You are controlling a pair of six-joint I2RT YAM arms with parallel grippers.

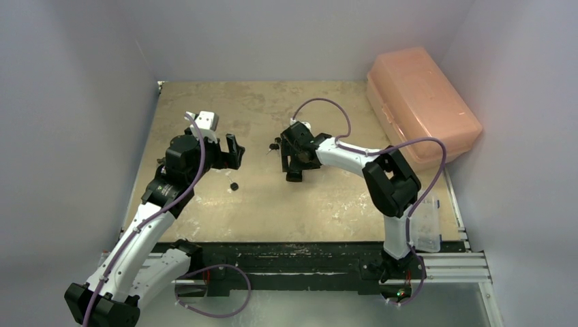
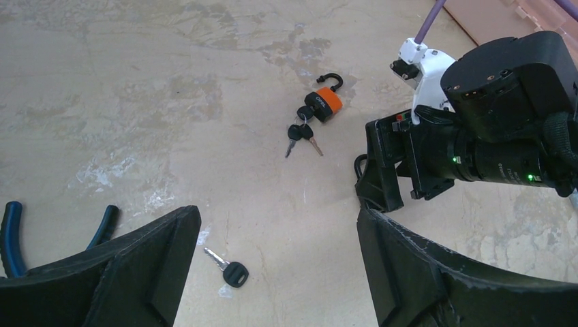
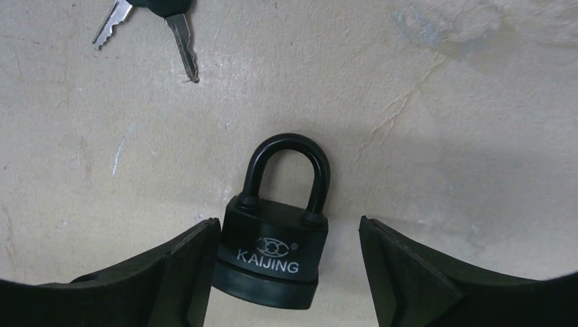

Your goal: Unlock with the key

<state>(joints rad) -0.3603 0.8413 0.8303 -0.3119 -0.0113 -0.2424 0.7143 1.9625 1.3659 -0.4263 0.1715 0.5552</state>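
Observation:
A black KAIJING padlock (image 3: pixel 271 255) with its shackle shut lies on the table between the fingers of my right gripper (image 3: pixel 287 225). The gripper is open; its left finger touches the lock's side and its right finger stands apart. In the top view the right gripper (image 1: pixel 294 167) hides part of this lock. A single black-headed key (image 2: pixel 232 271) lies on the table below my open, empty left gripper (image 2: pixel 276 218), near its left finger. The key also shows in the top view (image 1: pixel 234 185), in front of the left gripper (image 1: pixel 233 151).
An orange padlock (image 2: pixel 325 103) with its shackle open and a bunch of keys (image 2: pixel 300 136) lies between the two grippers. A pink lidded box (image 1: pixel 422 102) stands at the back right. A clear container (image 1: pixel 426 225) sits at the right edge. Blue tool handles (image 2: pixel 10 231) lie at the left.

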